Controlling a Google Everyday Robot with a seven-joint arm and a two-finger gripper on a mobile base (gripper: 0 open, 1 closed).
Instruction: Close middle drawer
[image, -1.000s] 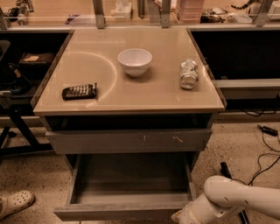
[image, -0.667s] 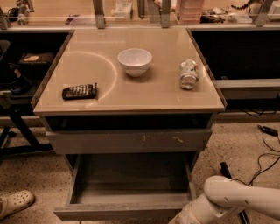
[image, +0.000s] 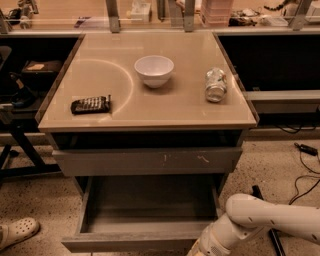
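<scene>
The tan table (image: 165, 107) fills most of the view, its top running from the railing at the back to a front edge near the middle of the frame. Below it the middle drawer (image: 130, 243) is pulled far out toward me: its plain grey front lies along the bottom edge of the view, and the deep grey tray behind it is open to the camera, nearly as wide as the table. Above it, just under the tabletop, sits another grey drawer front (image: 145, 161) with pale scuff marks right of its centre and a dark gap over its top edge. My white arm (image: 260, 220) comes in from the lower right and slopes down to the left, ending at the bottom edge just beside the right end of the middle drawer's front. My gripper is past that edge, out of sight and mostly closed, so I cannot tell whether it touches the drawer. On the tabletop a white bowl (image: 154, 70) stands upright near the middle. To its right, near the table's right edge, is a silvery crumpled container (image: 216, 85). A black remote (image: 90, 104) lies flat at the front left. On the speckled floor at the lower left lies a white clog (image: 20, 231)
</scene>
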